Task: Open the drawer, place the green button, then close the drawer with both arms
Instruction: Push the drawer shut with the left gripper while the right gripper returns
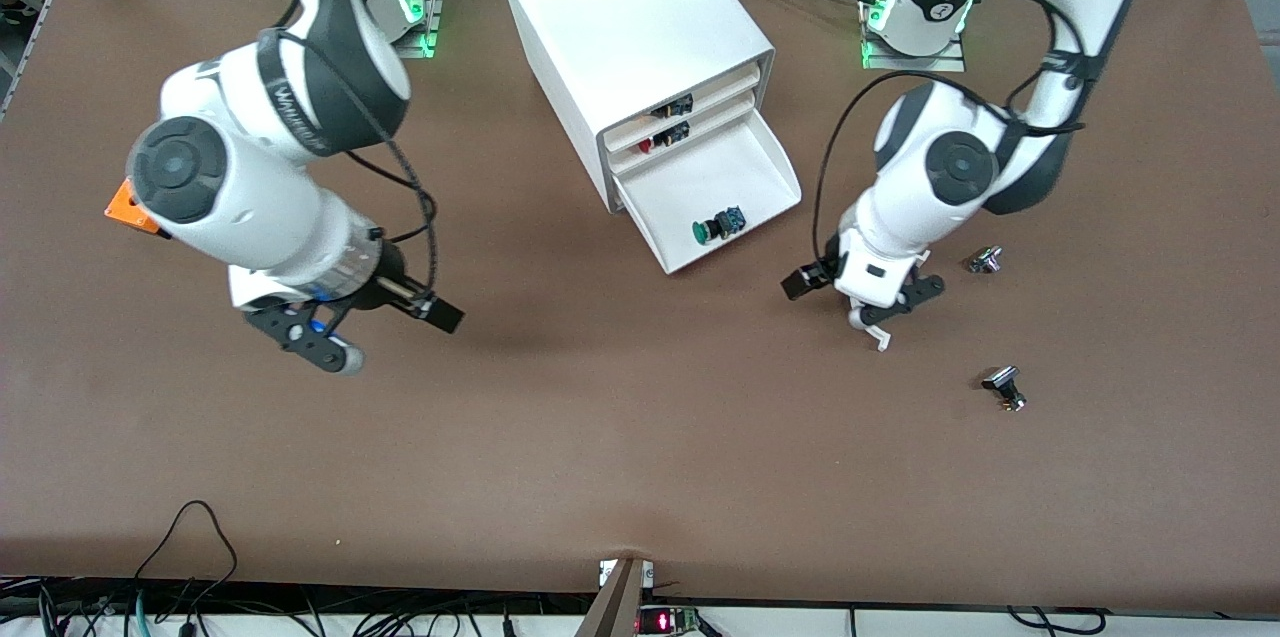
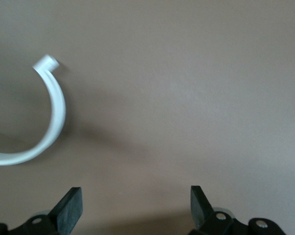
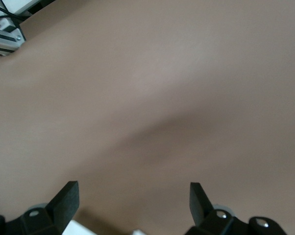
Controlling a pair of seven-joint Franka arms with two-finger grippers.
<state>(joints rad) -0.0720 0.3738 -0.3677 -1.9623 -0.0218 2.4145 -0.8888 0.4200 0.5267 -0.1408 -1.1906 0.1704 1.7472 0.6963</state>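
The white cabinet point(image 1: 625, 12) stands at the table's middle, near the robots' bases. Its lowermost drawer point(image 1: 700, 172) is pulled out. The green-capped button point(image 1: 716, 227) lies inside it near the drawer's front wall. My left gripper point(image 1: 888, 307) is open and empty, well above bare table beside the open drawer, toward the left arm's end; its wrist view point(image 2: 136, 205) shows only brown table and a white curved hook point(image 2: 52, 112). My right gripper point(image 1: 322, 345) is open and empty over bare table toward the right arm's end; its wrist view point(image 3: 134, 203) shows mostly table.
Two silver-and-black small parts point(image 1: 985, 260) point(image 1: 1003, 387) lie on the table near my left gripper. An orange box point(image 1: 130, 207) shows partly from under the right arm. The two upper drawers point(image 1: 680, 117) are slightly open with small parts in them.
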